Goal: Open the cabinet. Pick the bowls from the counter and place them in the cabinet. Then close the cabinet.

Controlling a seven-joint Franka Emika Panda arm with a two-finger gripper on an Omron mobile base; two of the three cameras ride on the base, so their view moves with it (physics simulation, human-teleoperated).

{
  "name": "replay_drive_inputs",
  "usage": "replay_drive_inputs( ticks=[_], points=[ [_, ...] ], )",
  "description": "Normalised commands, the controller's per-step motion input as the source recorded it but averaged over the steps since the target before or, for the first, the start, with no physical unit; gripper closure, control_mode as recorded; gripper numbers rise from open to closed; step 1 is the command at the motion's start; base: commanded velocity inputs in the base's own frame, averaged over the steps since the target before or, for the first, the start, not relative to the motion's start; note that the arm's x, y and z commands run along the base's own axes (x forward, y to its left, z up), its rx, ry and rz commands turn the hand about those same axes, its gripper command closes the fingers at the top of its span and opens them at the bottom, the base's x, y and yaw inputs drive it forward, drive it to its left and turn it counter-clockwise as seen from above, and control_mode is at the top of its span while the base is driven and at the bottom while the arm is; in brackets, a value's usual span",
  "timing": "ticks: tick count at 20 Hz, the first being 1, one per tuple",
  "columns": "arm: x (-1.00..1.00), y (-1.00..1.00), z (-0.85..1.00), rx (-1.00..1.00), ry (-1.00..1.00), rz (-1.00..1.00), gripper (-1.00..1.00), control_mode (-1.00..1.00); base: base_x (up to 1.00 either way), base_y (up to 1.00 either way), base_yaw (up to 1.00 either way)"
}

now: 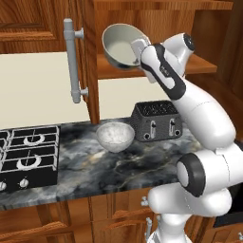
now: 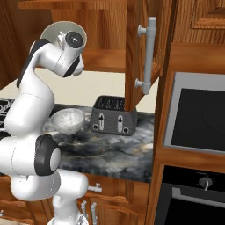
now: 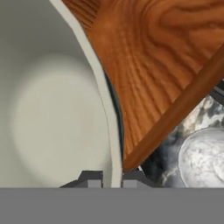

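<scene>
Risk: I've got the cream bowl (image 1: 122, 43) pinched by its rim alone and tipped steeply, mouth toward the room. With a hold that thin, I judge it could swivel or slip out if I jolt the wrist.
Second risk: the bowl hangs right at the front edge of the shelf (image 1: 199, 65). Let go too early and I reckon it rolls off onto the counter (image 1: 118, 166), where the toaster (image 1: 156, 121) and the speckled bowl (image 1: 115, 135) sit below.
Fingers: the gripper (image 3: 109, 179) is narrow, its two tips either side of the bowl's rim, holding it.
Arm pose: I'm reaching up and forward from the base, elbow bent, forearm angled up to the left, the hand raised to the open cabinet (image 1: 156, 19) at shelf level.
Cabinet: both doors swung wide; the left door (image 1: 88, 57) shows its silver handle (image 1: 72, 60) edge-on beside the bowl.
Speckled bowl: upright on the counter, just left of the toaster, yet to be collected.
</scene>
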Motion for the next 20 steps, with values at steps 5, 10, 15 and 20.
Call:
replay_drive_inputs(
  ticks=[5, 10, 15, 20],
  points=[
    [0.34, 0.31, 0.0, -0.05, 0.01, 0.0, -1.0, -1.0, 0.0, 0.0, 0.0],
    [0.14, 0.13, 0.08, 0.0, -0.05, 0.0, -1.0, -1.0, 0.0, 0.0, 0.0],
    [0.0, 0.04, 0.29, 0.0, -0.22, 0.0, -1.0, -1.0, 0.0, 0.0, 0.0],
    [0.0, 0.0, 0.35, 0.01, -0.3, 0.0, -1.0, -1.0, 0.0, 0.0, 0.0]
  ],
)
